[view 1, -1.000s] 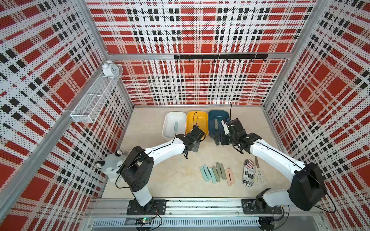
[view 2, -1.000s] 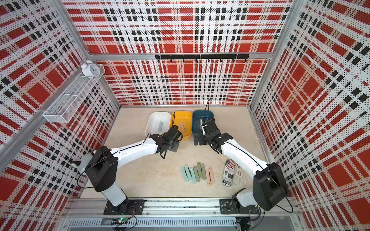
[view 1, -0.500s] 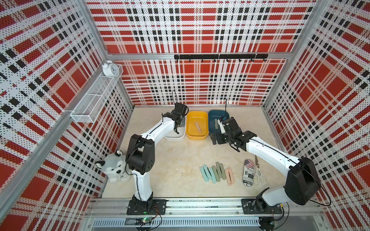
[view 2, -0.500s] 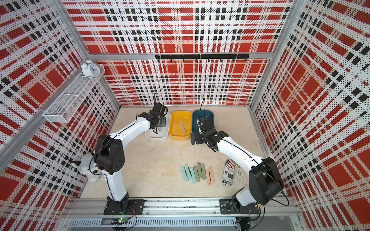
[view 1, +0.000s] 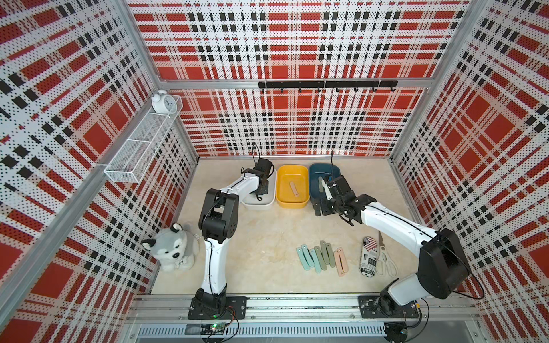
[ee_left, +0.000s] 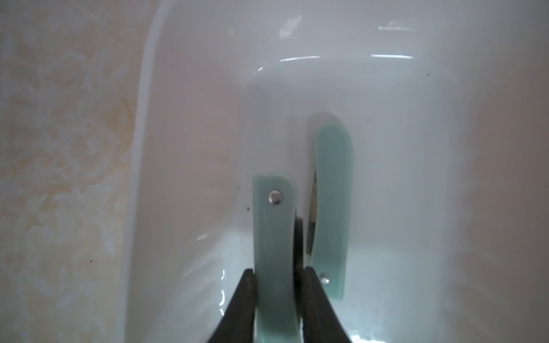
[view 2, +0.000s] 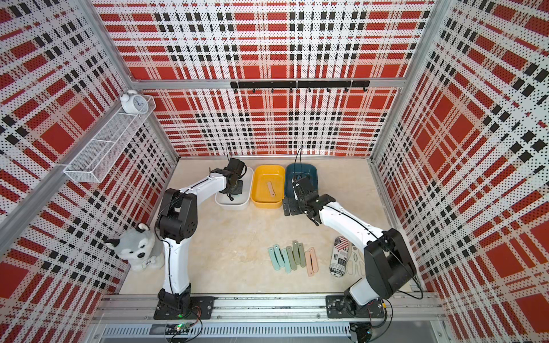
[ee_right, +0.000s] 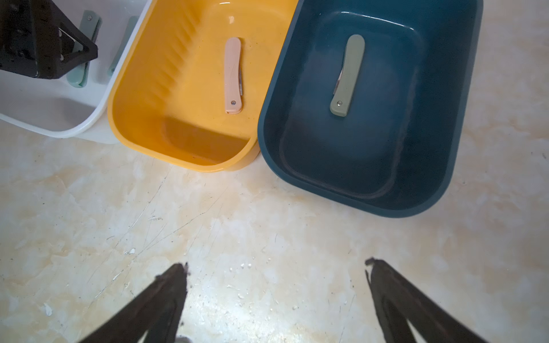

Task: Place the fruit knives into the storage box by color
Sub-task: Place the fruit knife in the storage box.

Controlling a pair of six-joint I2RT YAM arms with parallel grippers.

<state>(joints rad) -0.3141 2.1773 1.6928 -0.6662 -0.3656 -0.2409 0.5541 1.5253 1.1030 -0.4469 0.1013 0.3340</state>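
Since mint belonged in the white box (view 1: 258,205), nine o'clock of the yellow box (view 1: 292,205), your left gripper (ee_left: 277,276) clamped a knife (ee_left: 274,237) there; your right gripper (ee_right: 276,264) gaped empty.

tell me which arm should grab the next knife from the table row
Right. The right gripper is open and empty near the blue bin, closer to the knife row; the left gripper is shut on a mint knife in the white bin.

One white tub (view 1: 258,205), one yellow tub (view 1: 292,203), one dark blue tub (view 1: 315,178). Five mint knives (view 1: 302,259), four sage knives (view 1: 329,254), three pink knives (view 1: 338,262). One pair of scissors (view 1: 384,258), one printed cylinder (view 1: 369,257), one plush dog (view 1: 172,252), one clock (view 1: 162,102), one wire basket (view 1: 142,148).
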